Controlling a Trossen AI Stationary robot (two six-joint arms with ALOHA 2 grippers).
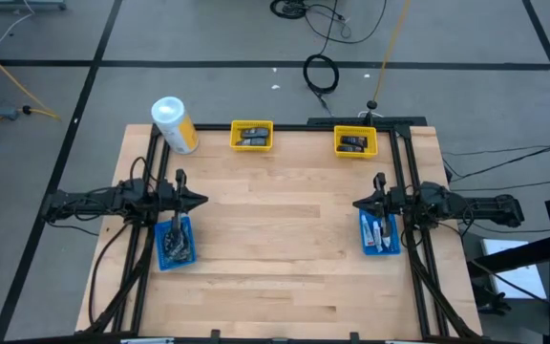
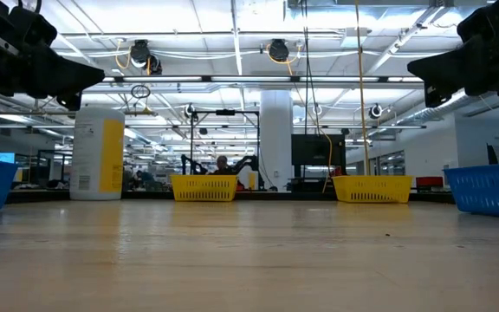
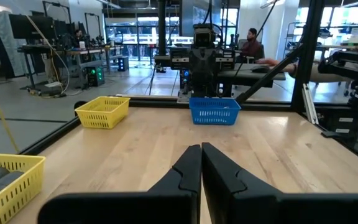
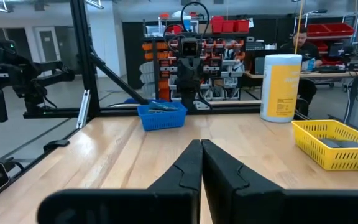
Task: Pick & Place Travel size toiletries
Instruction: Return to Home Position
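Left hand (image 1: 201,201), right hand (image 1: 357,204): fingers together, empty, near blue bins (image 1: 163,258) holding, seemingly, toiletries (image 1: 378,232).

Dark toiletries (image 1: 177,245) in left bin (image 1: 161,260), white tubes (image 1: 377,231) in right bin (image 1: 395,247)

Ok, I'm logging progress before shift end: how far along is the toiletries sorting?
Mostly done, it seems. Dark items lie in the left blue bin, white tubes in the right blue bin. Nothing is in hand: the left end effector and right end effector are shut and empty, near their bins. Left, possibly: dark packets in the left yellow tray and right yellow tray.
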